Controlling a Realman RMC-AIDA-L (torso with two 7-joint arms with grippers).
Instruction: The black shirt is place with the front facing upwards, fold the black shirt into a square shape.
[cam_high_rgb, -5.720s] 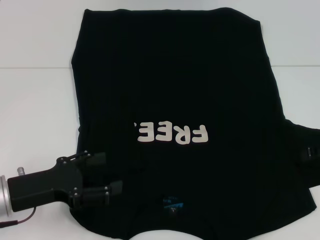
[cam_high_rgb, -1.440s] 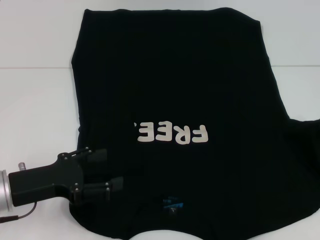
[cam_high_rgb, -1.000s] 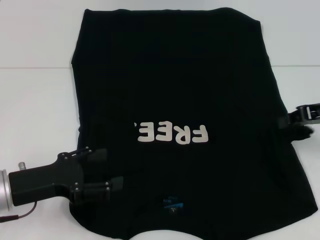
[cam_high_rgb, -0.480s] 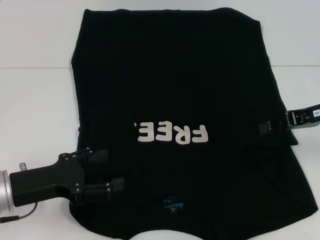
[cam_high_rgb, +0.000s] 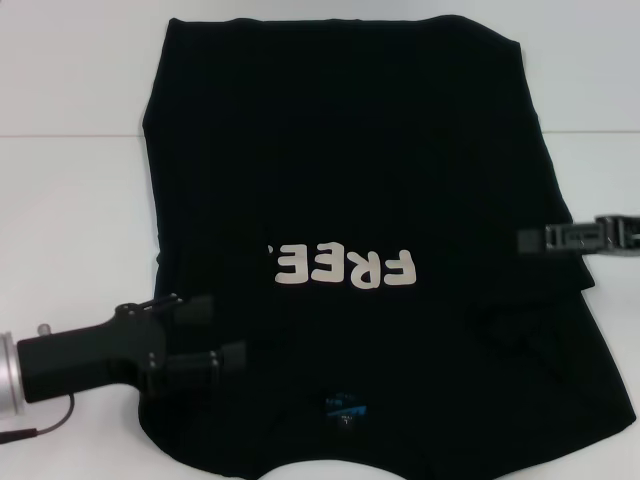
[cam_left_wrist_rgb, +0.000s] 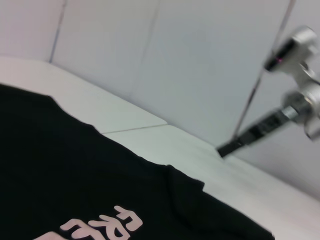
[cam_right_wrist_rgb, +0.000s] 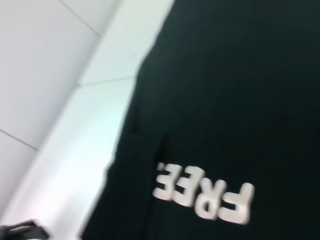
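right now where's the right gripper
In the head view, the right gripper reaches in from the robot's right, over the black shirt edge, level with the FREE lettering.

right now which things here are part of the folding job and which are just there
Part of the job:
black shirt, lettering up
left gripper, at the shirt's near left edge
right gripper, over the shirt's right edge

Just there:
white table
wall

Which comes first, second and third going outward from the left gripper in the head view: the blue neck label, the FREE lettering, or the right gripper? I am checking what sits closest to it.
From the left gripper, at the black shirt's near left corner:
1. Blue neck label, near edge, toward the middle.
2. FREE lettering, centre of the shirt, only slightly farther than the label.
3. Right gripper, over the shirt's right edge.
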